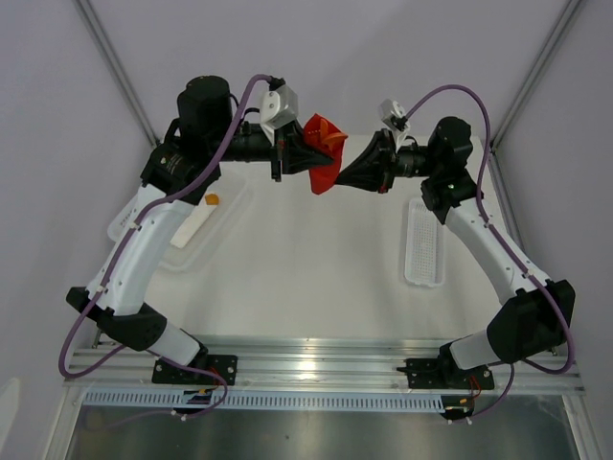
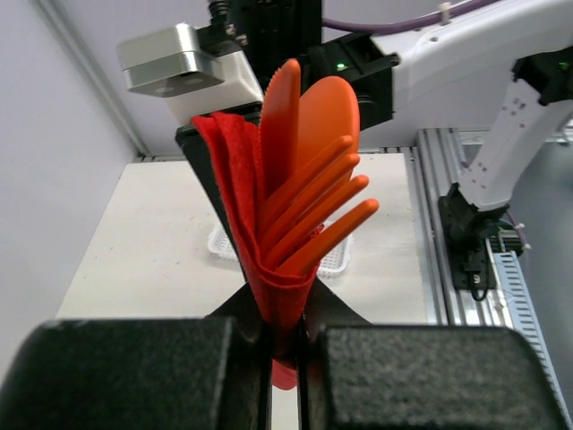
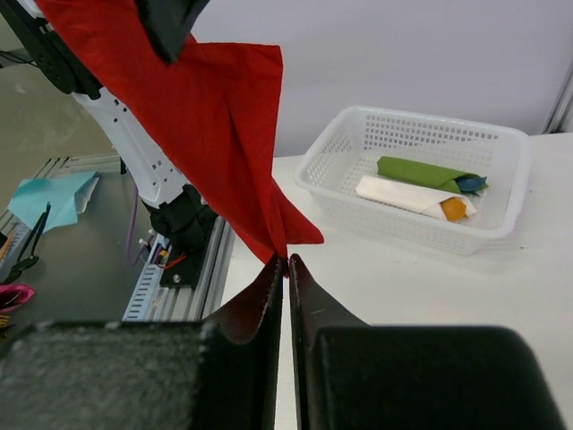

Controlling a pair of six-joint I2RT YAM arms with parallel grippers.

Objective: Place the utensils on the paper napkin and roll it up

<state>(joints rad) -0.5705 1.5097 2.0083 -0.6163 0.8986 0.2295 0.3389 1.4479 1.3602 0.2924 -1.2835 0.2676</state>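
Bright, even, diffuse light; exposure sound.
Faint shadows on the white counter; glare on the silver aluminium rail; left claw and right claw housings soft-focused in the wrist views' foreground.

No readable text, label, brand, number or sign in any view. Paper napkin was plain red, no print legible. Utensils bore no legible marking. Camera housing, at 11 o'clock in left wrist view, showed no legible lettering.
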